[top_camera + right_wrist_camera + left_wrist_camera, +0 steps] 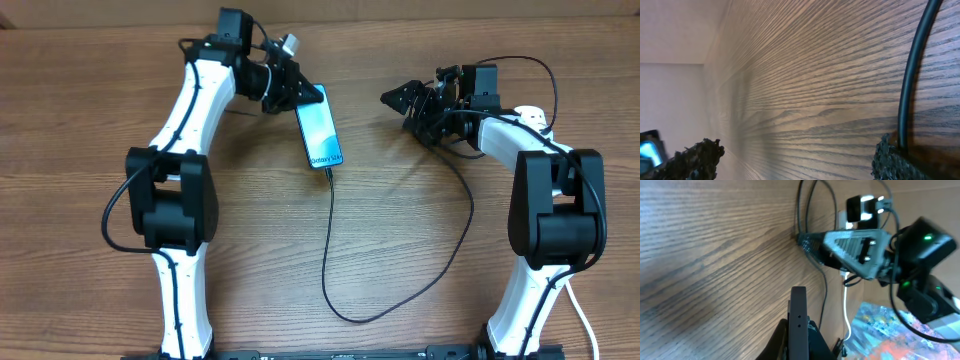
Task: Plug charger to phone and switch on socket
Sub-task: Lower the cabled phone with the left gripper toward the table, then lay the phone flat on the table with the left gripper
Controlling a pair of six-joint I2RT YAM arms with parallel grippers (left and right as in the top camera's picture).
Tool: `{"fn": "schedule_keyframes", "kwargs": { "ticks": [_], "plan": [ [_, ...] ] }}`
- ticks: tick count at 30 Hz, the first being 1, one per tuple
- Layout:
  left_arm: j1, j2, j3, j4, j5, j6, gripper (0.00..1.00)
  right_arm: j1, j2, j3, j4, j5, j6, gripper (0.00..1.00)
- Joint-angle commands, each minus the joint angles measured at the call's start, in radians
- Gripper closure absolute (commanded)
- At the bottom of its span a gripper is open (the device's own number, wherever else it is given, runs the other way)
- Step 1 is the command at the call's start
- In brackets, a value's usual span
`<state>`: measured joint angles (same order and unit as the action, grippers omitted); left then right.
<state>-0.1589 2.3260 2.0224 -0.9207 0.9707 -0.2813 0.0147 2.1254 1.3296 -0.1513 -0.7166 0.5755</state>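
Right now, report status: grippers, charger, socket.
Left gripper shut on phone, far end. Right gripper open, charger cable alongside. Cable meets phone's near end. Power strip mostly hidden behind right arm.

Wood-grain table (80,120), black charger (332,205) looped across it, white socket (532,116) far right.

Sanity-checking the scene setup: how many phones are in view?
1. The phone is held upper centre above the table, its top end in the left gripper, the charger reaching its lower end. No other is visible, and none seems hidden.
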Motion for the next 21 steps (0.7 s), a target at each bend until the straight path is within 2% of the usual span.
{"fn": "schedule_keyframes", "kwargs": {
  "ticks": [1,12,21],
  "plan": [
    [-0.026,0.055,0.015,-0.007,0.017,0.02,0.96,0.001,-0.008,0.006,0.002,0.01,-0.008,0.0],
    [-0.075,0.153,0.015,-0.011,0.025,0.028,0.96,0.001,-0.008,0.006,0.003,0.01,-0.009,0.0],
    [-0.078,0.159,0.015,-0.025,0.003,0.05,0.96,0.001,-0.008,0.006,0.002,0.02,-0.008,0.0]
  ]
}}
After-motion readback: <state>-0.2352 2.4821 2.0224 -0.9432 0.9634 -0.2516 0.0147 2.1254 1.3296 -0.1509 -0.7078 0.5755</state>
